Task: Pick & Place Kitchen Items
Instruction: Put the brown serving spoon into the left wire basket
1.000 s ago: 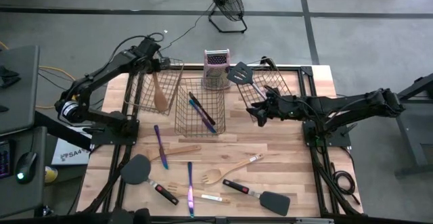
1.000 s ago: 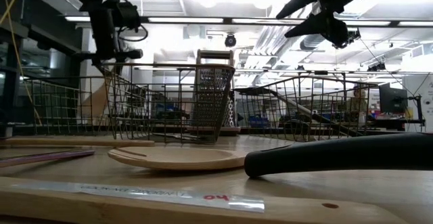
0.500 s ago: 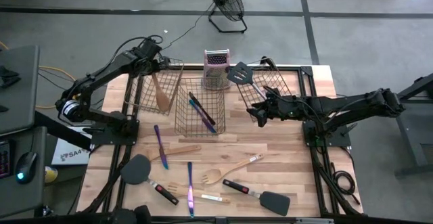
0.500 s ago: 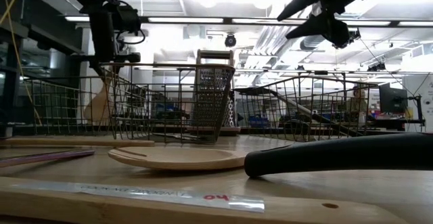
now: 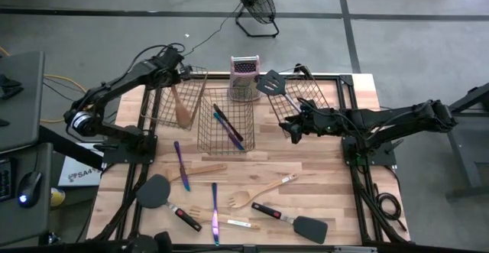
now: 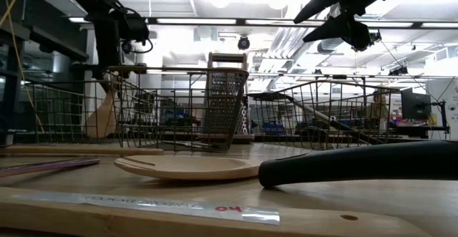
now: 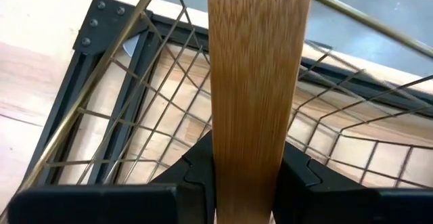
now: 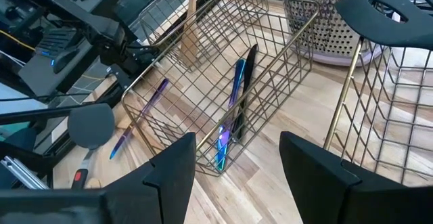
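Observation:
My left gripper [image 5: 176, 76] is above the left wire basket [image 5: 157, 104], shut on a pale wooden spoon [image 5: 181, 106] whose bowl [image 6: 100, 115] reaches down inside that basket. My right gripper [image 5: 293, 128] hangs open in the air beside the right basket [image 5: 309, 94], holding nothing. The middle basket [image 5: 206, 134] holds purple-blue cutlery [image 8: 230, 109]. A black spatula [image 5: 269, 82] sticks out of the right basket. More utensils lie on the near half of the table: a black spatula [image 5: 153, 192], purple cutlery [image 5: 181, 163], a wooden fork [image 5: 258, 192]. My left gripper pinches the wooden spoon's flat handle [image 7: 249, 158] between its two fingers [image 7: 200, 164], which press on the handle's narrow edges. The fingers slant down from above toward the basket. The spoon hangs below them, bowl end lowest, inside the left basket; whether the bowl touches the basket floor I cannot tell.
A metal box grater [image 5: 244, 77] stands upright at the far edge between the baskets. Another black spatula [image 5: 296, 222] and a purple piece [image 5: 215, 211] lie near the front edge. Black frame rails [image 5: 359, 184] border the table at both sides.
My left gripper has sunk toward the left basket with the wooden spoon and rolled a little. The spoon's bowl now sits lower inside the basket than before.

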